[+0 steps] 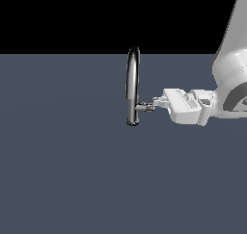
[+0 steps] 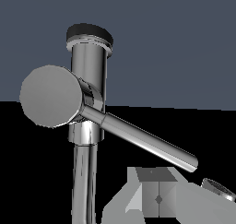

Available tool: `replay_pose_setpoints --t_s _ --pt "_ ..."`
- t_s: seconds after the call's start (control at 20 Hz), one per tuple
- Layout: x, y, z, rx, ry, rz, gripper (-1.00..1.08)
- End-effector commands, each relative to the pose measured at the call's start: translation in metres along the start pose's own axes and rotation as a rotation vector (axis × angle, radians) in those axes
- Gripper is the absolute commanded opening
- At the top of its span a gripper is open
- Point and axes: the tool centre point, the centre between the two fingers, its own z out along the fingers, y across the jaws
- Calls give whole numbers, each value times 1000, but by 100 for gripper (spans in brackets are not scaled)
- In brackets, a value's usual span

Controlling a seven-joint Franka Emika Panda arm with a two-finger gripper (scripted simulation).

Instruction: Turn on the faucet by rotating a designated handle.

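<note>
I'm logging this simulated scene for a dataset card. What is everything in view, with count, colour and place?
faucet: one, shiny chrome, tall arched spout, standing near the middle of the floor in the exterior view.
handle: one, chrome, a thin lever off a short round-capped stub on the faucet's side toward the arm, low on the faucet.
floor: one, flat slate grey-blue, under everything; black background beyond it.
gripper: one, white and light grey, level with the handle and reaching in from the exterior view's right; its fingertips are at the lever's end. Whether they touch it, or are open or shut, I cannot tell.
arm: one, white with a grey band, at the exterior view's right edge.
</note>
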Motion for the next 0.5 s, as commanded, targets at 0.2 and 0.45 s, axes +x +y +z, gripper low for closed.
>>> replay_pose_setpoints --t_s 0.2,0.45 --pt "36 10 4 -7 -5 12 -100" --pt "66 18 7 -12 -9 21 -100"
